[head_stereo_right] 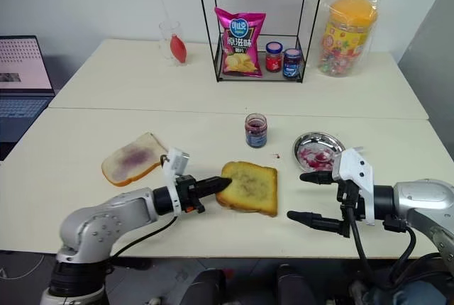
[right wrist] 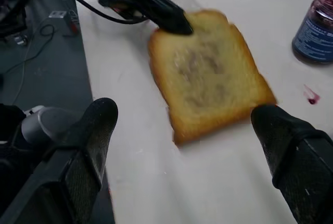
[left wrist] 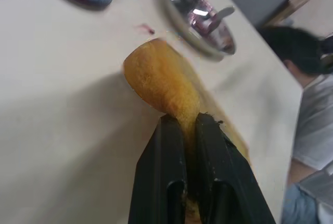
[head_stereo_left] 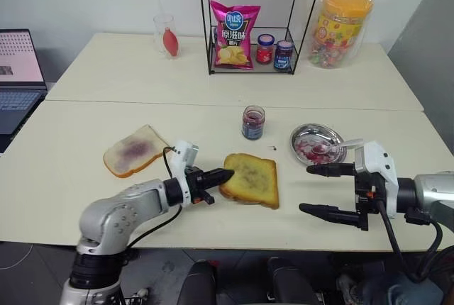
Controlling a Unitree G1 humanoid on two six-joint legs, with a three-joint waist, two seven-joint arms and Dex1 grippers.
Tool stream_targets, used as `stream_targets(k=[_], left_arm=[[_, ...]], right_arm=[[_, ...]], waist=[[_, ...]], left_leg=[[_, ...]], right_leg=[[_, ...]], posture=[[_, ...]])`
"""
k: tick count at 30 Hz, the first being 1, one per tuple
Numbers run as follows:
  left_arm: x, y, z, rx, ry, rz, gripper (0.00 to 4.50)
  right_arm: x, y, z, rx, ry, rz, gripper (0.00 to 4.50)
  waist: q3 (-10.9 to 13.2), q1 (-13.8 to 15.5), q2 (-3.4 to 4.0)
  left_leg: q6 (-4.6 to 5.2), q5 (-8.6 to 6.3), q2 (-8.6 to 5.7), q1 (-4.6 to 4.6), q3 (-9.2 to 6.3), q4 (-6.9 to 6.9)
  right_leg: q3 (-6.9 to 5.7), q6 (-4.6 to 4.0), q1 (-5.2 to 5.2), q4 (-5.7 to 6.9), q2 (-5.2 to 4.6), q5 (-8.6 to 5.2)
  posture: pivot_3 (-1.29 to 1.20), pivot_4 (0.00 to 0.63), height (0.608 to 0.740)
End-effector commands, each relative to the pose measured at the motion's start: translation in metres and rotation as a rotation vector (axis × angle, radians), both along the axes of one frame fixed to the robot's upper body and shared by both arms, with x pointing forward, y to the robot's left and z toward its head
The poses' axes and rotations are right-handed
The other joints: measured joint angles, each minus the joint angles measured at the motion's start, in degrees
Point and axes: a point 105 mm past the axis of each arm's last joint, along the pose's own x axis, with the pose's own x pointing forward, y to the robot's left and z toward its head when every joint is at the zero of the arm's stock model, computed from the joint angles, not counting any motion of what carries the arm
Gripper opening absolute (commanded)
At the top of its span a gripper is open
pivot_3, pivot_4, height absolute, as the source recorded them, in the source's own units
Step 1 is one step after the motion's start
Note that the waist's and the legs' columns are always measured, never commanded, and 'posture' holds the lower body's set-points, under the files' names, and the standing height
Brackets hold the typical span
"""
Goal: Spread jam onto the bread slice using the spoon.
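Note:
The bread slice [head_stereo_left: 252,179], thick and golden with a brown crust, is held up over the table's front middle. My left gripper [head_stereo_left: 225,174] is shut on its left crust edge; in the left wrist view the black fingers [left wrist: 169,146] pinch the crust. My right gripper [head_stereo_left: 306,189] stands wide open just right of the slice, nothing between its fingers. The spoon [head_stereo_left: 347,145] rests in the jam-stained metal dish [head_stereo_left: 305,135] behind the right gripper, its handle over the rim. The jam jar [head_stereo_left: 252,122], lidless, stands behind the slice.
A paler slice with a purple smear [head_stereo_left: 135,150] lies to the left. At the back are a wire rack [head_stereo_left: 298,7] with a chips bag [head_stereo_left: 234,35] and two small jars [head_stereo_left: 274,51], a candy tub [head_stereo_left: 340,28] and a glass [head_stereo_left: 167,35]. A laptop [head_stereo_left: 18,78] sits far left.

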Motion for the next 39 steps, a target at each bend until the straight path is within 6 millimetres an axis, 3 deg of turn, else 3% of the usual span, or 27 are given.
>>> stream_targets(k=[1, 10, 24, 26, 35, 39], left_arm=[[0.018, 0.006, -0.002, 0.049, -0.08, 0.099, 0.0], [0.005, 0.0, -0.01, 0.065, -0.037, -0.022, 0.0], [0.017, 0.007, -0.009, 0.147, -0.1, -0.072, 0.0], [0.02, 0.007, -0.007, 0.16, -0.124, -0.065, 0.61], [0.022, 0.018, -0.008, 0.228, -0.17, -0.037, 2.4], [0.023, 0.036, 0.008, 0.316, -0.285, -0.014, 3.13]], right_arm=[[-0.005, 0.001, 0.007, -0.013, -0.045, 0.005, 4.5], [-0.004, 0.0, 0.007, -0.012, -0.051, -0.004, 4.5], [-0.003, 0.003, 0.007, -0.007, -0.058, 0.001, 4.5], [-0.004, 0.003, 0.007, -0.009, -0.054, 0.002, 4.5], [-0.005, 0.004, 0.005, -0.009, -0.052, 0.006, 4.5], [-0.003, 0.002, 0.005, -0.016, -0.087, -0.007, 4.5]], waist=[[0.0, 0.05, 0.0], [0.0, 0.01, 0.0], [0.0, 0.02, 0.0], [0.0, 0.03, 0.0], [0.0, 0.03, 0.0], [0.0, 0.0, 0.0]], left_leg=[[0.0, 0.0, -0.01, -0.01, 0.01, 0.0], [0.0, -0.01, 0.0, -0.03, 0.02, -0.04], [-0.01, -0.01, 0.0, -0.04, 0.01, -0.06], [-0.02, -0.02, 0.0, -0.04, 0.01, -0.06], [-0.02, -0.02, 0.0, -0.04, 0.01, -0.06], [-0.02, -0.02, 0.01, -0.04, 0.01, -0.06]], right_leg=[[0.0, 0.01, 0.0, -0.01, -0.01, 0.0], [-0.02, 0.16, -0.02, -0.05, -0.01, 0.08], [-0.03, 0.14, -0.02, -0.07, -0.01, 0.07], [-0.03, 0.14, -0.02, -0.08, -0.01, 0.07], [-0.03, 0.15, -0.02, -0.07, -0.01, 0.07], [-0.03, 0.15, -0.02, -0.07, -0.01, 0.07]], posture=[[0.0, 0.15, 0.74], [0.0, 0.15, 0.74], [0.0, 0.15, 0.74], [0.0, 0.15, 0.74], [0.0, 0.15, 0.74], [0.0, 0.15, 0.74]])
